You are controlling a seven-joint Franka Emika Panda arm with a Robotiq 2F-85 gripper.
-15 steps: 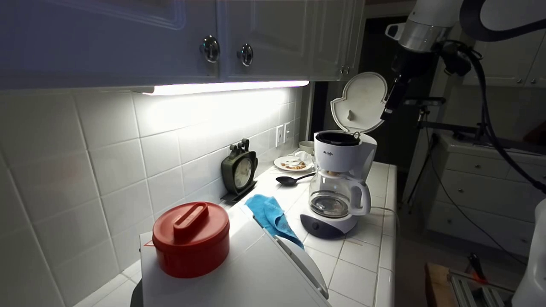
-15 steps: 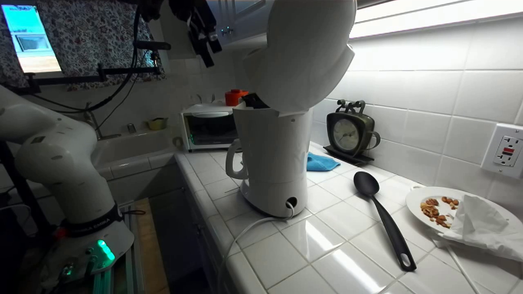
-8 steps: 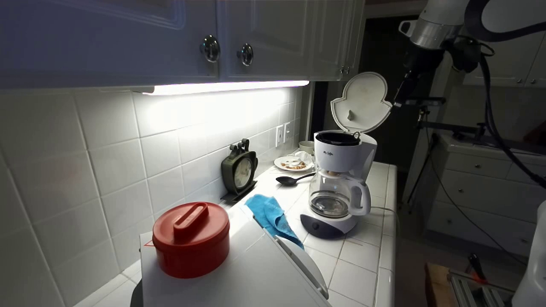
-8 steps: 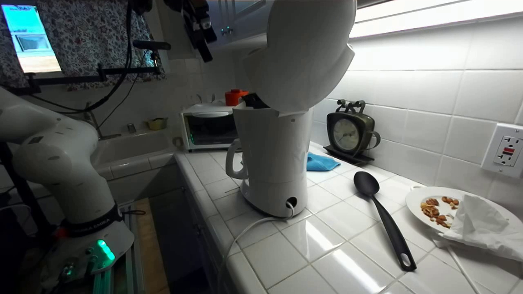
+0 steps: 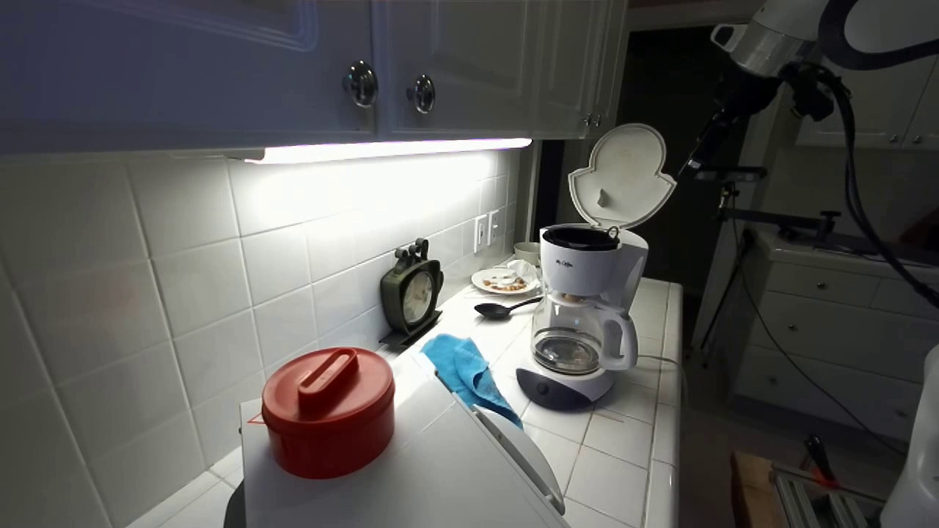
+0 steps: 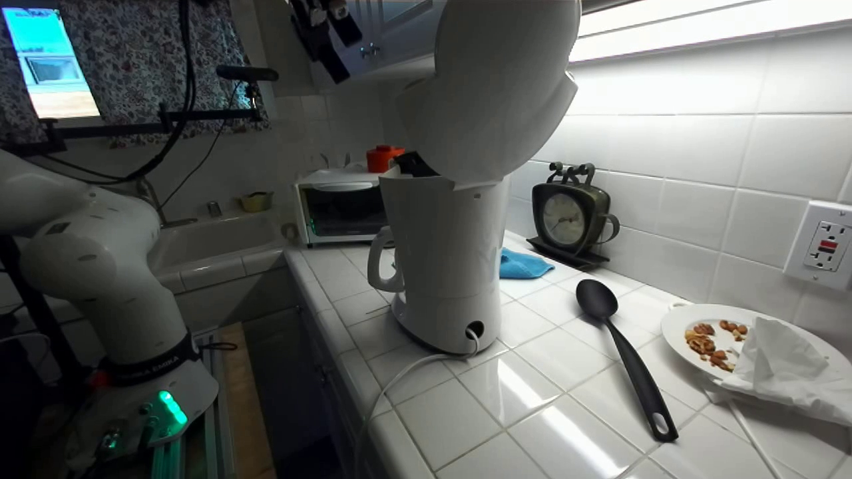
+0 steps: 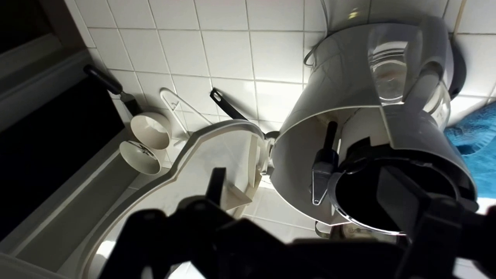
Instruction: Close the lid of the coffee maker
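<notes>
Plainly raised lid [image 5: 625, 176], white coffee maker [image 5: 582, 273] beneath, claw [image 7: 302, 182] spread, apart from the lid, how near unclear.

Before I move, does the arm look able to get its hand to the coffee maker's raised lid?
Likely yes: in an exterior view, the open hand hangs apart from the lid with nothing visible between them. Getting behind it may mean going around its edge.

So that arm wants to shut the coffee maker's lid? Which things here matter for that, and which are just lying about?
Part of the job:
white drip coffee maker
its hinged lid, standing open
open gripper

Just there:
red lidded container
toaster oven under it
blue cloth
black cooking spoon
white plate with nuts and crumpled paper
dark-cased clock or scale
</notes>
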